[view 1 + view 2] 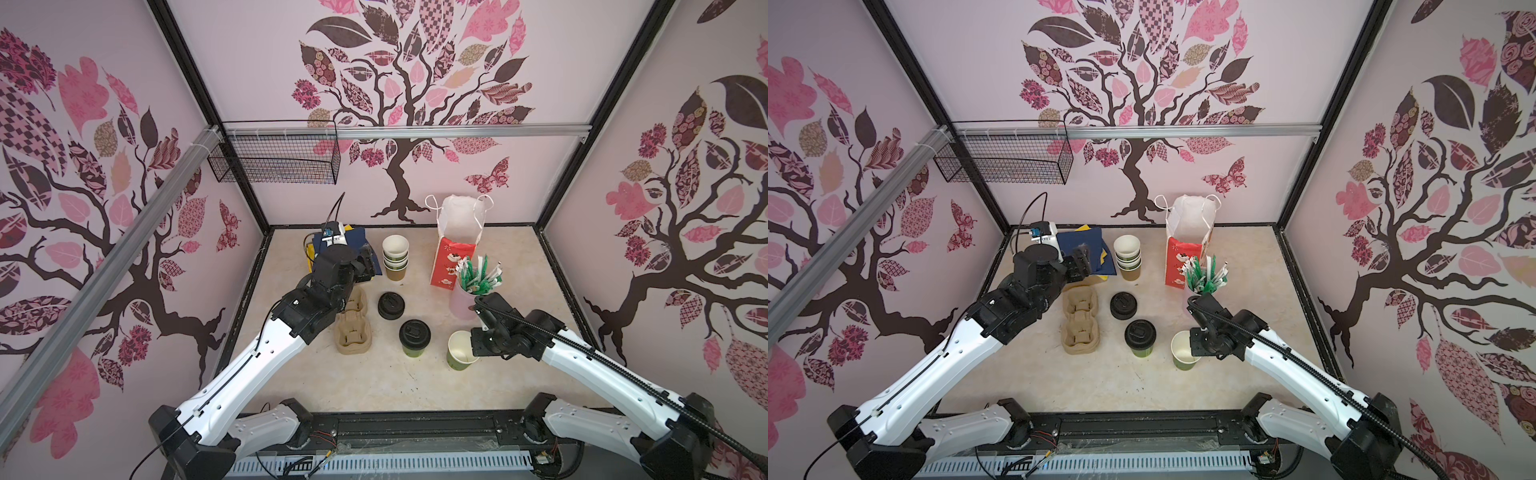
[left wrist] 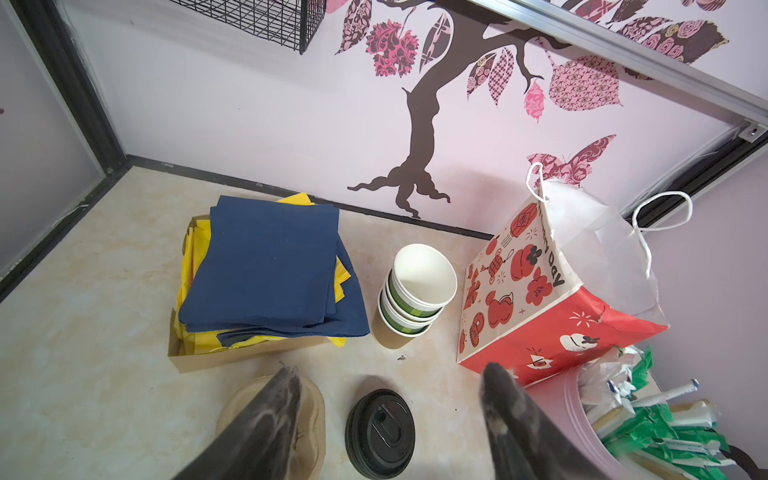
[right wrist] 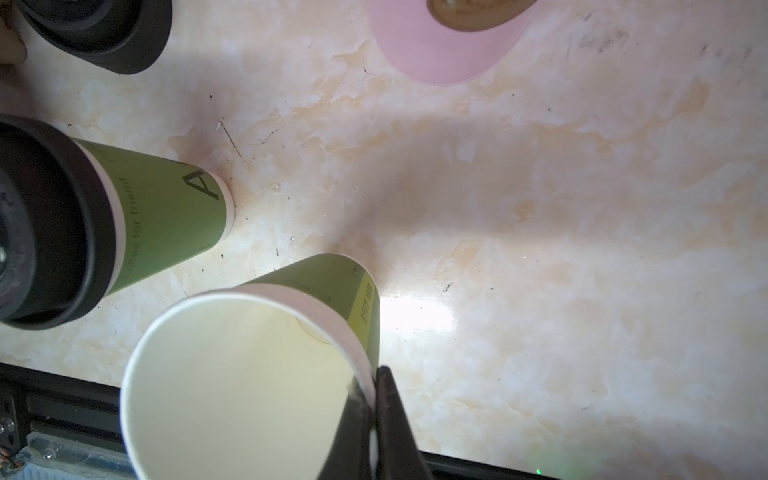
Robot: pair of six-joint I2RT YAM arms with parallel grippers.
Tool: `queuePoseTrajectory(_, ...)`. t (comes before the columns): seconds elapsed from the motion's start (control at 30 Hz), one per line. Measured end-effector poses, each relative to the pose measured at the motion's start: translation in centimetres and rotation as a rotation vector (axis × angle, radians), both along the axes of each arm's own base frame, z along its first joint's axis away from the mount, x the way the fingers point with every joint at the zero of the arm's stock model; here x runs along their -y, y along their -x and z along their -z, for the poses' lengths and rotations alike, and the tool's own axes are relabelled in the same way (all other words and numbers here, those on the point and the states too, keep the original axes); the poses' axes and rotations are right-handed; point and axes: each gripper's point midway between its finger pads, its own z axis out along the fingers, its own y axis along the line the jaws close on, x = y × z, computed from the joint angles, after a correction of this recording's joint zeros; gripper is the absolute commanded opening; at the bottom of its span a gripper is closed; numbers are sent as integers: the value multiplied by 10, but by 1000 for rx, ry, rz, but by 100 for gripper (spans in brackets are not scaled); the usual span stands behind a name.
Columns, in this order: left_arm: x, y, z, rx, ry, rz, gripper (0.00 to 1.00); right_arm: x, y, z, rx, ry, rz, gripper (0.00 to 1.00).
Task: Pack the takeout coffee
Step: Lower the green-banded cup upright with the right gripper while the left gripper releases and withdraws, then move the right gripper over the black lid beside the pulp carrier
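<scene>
One takeout coffee, a green cup with a black sip lid (image 1: pixel 414 338) (image 1: pixel 1140 337) (image 3: pixel 124 224), stands mid-table. Right of it a second green cup (image 1: pixel 460 353) (image 1: pixel 1183 353) (image 3: pixel 249 374) is open, white inside and without a lid. My right gripper (image 3: pixel 372 380) (image 1: pixel 473 353) is shut on its rim, one finger inside and one outside the wall. My left gripper (image 2: pixel 392 370) (image 1: pixel 368 259) hangs open above a loose black lid (image 2: pixel 380 432) (image 1: pixel 391 305), with nothing between its fingers.
A tan pulp cup carrier (image 1: pixel 352 328) lies left of the lid. A stack of cups (image 1: pixel 395 257), a red paper bag (image 1: pixel 455 253) and a pink holder of sachets (image 1: pixel 465 299) stand behind. Blue napkins in a box (image 2: pixel 266 270) sit at the back left.
</scene>
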Motion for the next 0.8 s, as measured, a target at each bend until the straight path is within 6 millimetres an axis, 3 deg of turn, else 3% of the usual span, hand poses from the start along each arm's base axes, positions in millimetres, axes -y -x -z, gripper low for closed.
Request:
queuePoseTrajectory(0.17, 0, 0, 2, -4, 3, -3, 72, -1, -1, 13, 0, -9, 8, 1)
queuePoseTrajectory(0.4, 0, 0, 6, -13, 5, -7, 72, -3, -3, 15, 10, -16, 8, 27)
queuePoseTrajectory(0.57, 1, -2, 18, -51, -20, -6, 72, -2, -2, 12, 7, -8, 7, 43)
queuePoseTrajectory(0.67, 1, -3, 28, -81, -42, -7, 72, 1, -4, -4, 21, 9, 0, 50)
queuePoseTrajectory(0.8, -2, -4, 32, -97, -49, -10, 72, -2, -17, -56, 122, -5, -30, 52)
